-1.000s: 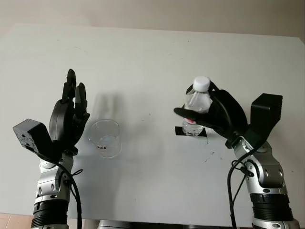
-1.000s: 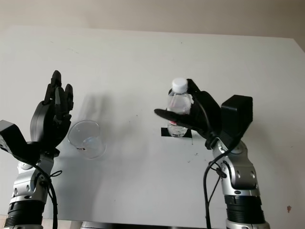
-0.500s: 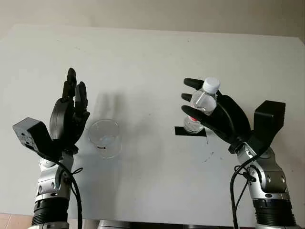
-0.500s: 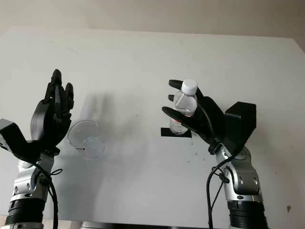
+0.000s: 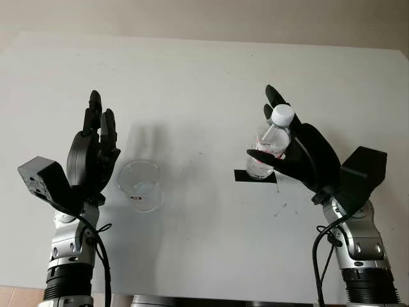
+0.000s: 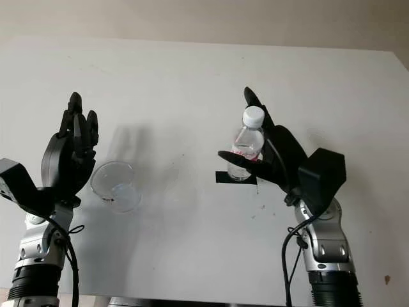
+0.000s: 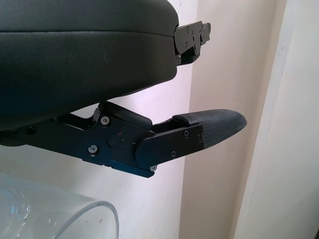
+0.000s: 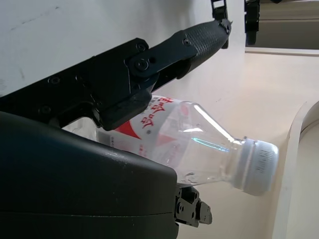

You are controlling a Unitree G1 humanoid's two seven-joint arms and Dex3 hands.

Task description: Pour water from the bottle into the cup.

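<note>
While tilted, bottle (image 5: 268, 148) leans against right robot hand (image 5: 300, 157).

White table (image 5: 204, 77) spans most of the view; black tape strip (image 5: 241, 176) around 3 o'clock of centre. Beige wall (image 5: 255, 19) along 12 o'clock edge.

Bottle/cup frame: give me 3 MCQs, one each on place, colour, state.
1. The cup stands:
A. beside the left hand
B. on the black tape
C. in the right hand

2. Bottle cap colour:
A. red
B. white
C. blue

3. The bottle is:
A. lying flat
B. tilted, cap on
C. uncapped

Answers:
1 A: the cup sits just inboard of the open left hand.
2 B: the cap is white, over a red label.
3 B: it leans against the right hand, base on the tape, cap in place.
</note>
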